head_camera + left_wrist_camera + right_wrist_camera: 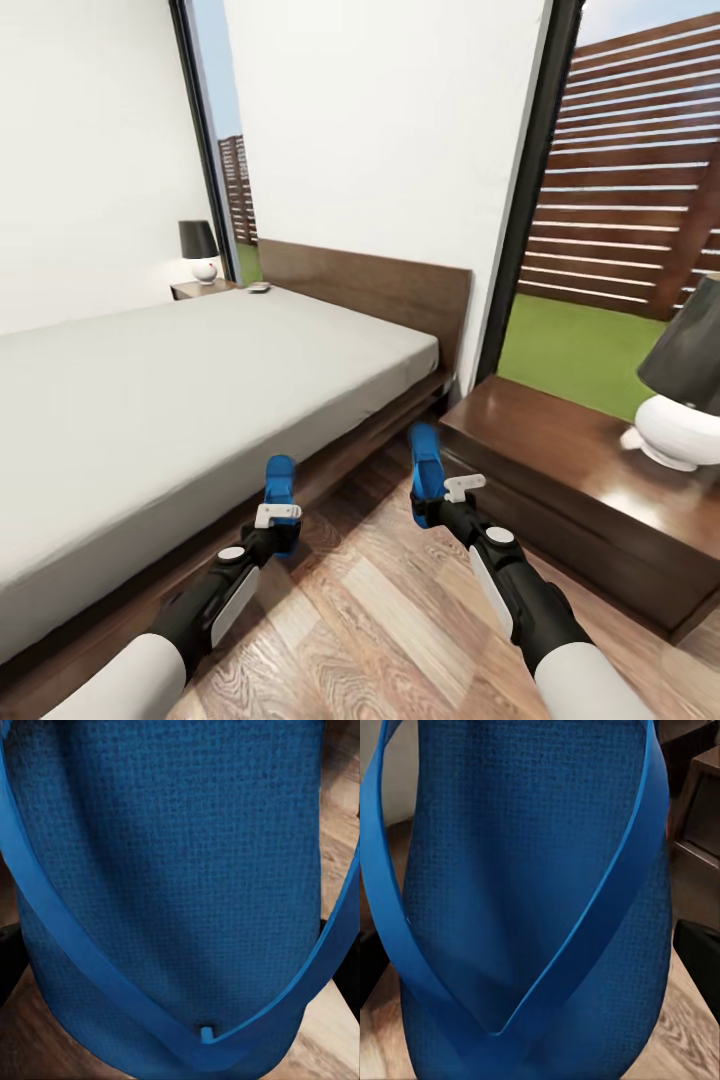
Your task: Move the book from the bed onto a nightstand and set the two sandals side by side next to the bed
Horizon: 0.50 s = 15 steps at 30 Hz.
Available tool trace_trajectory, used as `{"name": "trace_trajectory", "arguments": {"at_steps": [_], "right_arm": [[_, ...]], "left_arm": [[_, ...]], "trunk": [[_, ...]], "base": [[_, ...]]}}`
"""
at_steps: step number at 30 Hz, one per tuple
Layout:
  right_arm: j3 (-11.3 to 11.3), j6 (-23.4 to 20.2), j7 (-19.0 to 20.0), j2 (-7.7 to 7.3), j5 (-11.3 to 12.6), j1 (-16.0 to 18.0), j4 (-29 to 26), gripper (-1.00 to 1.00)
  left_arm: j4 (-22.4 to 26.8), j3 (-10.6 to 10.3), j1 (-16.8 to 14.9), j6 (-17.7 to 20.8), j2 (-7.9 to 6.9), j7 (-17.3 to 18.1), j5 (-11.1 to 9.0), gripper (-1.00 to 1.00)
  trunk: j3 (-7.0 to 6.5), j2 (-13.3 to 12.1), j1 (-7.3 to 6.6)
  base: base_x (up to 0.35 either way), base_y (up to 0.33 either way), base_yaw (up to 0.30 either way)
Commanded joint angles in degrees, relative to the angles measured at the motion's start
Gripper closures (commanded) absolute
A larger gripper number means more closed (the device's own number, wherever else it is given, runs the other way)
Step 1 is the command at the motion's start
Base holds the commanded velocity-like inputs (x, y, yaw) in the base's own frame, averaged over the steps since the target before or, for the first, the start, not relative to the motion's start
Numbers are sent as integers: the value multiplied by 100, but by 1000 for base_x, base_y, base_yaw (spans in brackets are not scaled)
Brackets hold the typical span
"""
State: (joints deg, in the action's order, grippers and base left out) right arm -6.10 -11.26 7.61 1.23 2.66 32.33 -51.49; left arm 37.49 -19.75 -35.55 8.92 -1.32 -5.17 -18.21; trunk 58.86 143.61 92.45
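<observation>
Beside the bed (200, 390), over the wood-plank floor (370, 620), two sandals aloft. Left gripper (277, 528) pinching the left blue sandal (281, 490) at its near end, sole standing up toward the bed's long side rail, just short of the frame. Right gripper (440, 500) clamped on the right blue sandal (426, 470), held between the bed's headboard corner and the near nightstand (560, 490), close to the cabinet's front edge. Both sandals pointing away from the robot, well apart from each other across the strip of floor. Up close in the left wrist view: woven blue footbed (172, 855) and the V of the strap meeting at the toe post (204, 1030). Same in the right wrist view: blue footbed (525, 870), strap arms crossing over it. White lamp base (678, 430) with dark shade at the near nightstand's right edge. At the far side of the bed, a second nightstand (198, 289) with its own lamp (200, 250). Small flat object (259, 288) at the mattress's far corner by the headboard (370, 285), too small to tell for certain whether the book.
</observation>
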Motion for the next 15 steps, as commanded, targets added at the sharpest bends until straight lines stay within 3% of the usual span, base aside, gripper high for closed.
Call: {"name": "trace_trajectory", "arguments": {"at_steps": [1,11,15], "right_arm": [[3,-34,21,1,35,1,-10,100],[3,-34,22,2,33,1,-2,100],[3,-34,21,4,33,1,-2,100]], "left_arm": [[12,-46,-4,22,-9,-54,-57,100],[-4,-46,-4,19,-9,-54,-60,100],[-8,-46,-4,14,-9,-54,-61,100]], "trunk": [[1,2,-1],[-43,2,-1],[-61,2,-1]], "base": [[0,-83,259],[0,-153,259],[0,-45,259]]}}
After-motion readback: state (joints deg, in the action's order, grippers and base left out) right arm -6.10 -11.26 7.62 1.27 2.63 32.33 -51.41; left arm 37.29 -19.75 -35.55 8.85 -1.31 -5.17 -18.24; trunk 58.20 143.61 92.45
